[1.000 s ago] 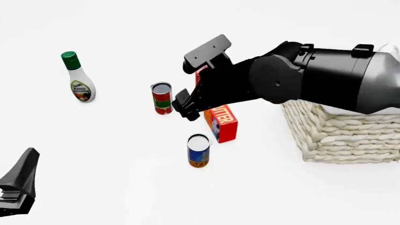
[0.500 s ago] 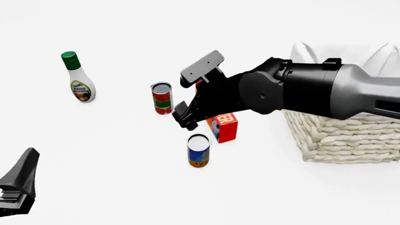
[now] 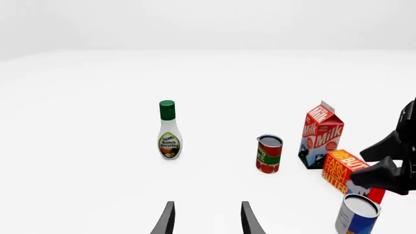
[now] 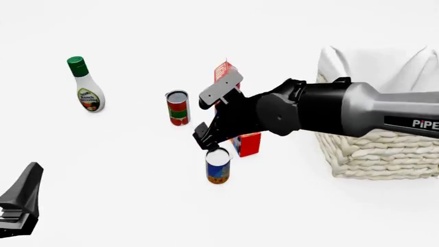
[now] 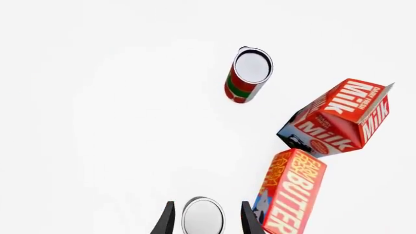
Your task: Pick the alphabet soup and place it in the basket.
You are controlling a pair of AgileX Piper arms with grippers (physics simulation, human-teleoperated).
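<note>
The alphabet soup (image 4: 218,167) is a small can with a silvery top and a blue label, standing upright on the white table. It also shows as the soup can (image 3: 356,214) at the left wrist view's corner. My right gripper (image 4: 205,141) hangs open just above it. In the right wrist view its two fingers flank the can top (image 5: 202,216) with a small gap on each side, the gripper (image 5: 204,223) holding nothing. The wicker basket (image 4: 370,149) with white lining stands at the right, behind the right arm. My left gripper (image 4: 19,203) rests open at the near left, also seen as the gripper (image 3: 208,222).
A red butter box (image 4: 248,144) lies right beside the soup can. Behind it stand a milk carton (image 4: 225,72) and a red-and-green can (image 4: 178,108). A ranch dressing bottle (image 4: 86,87) stands at the far left.
My right arm has swung down and nearer, bringing its gripper from above the butter box to just over the soup can. The left arm has not moved.
</note>
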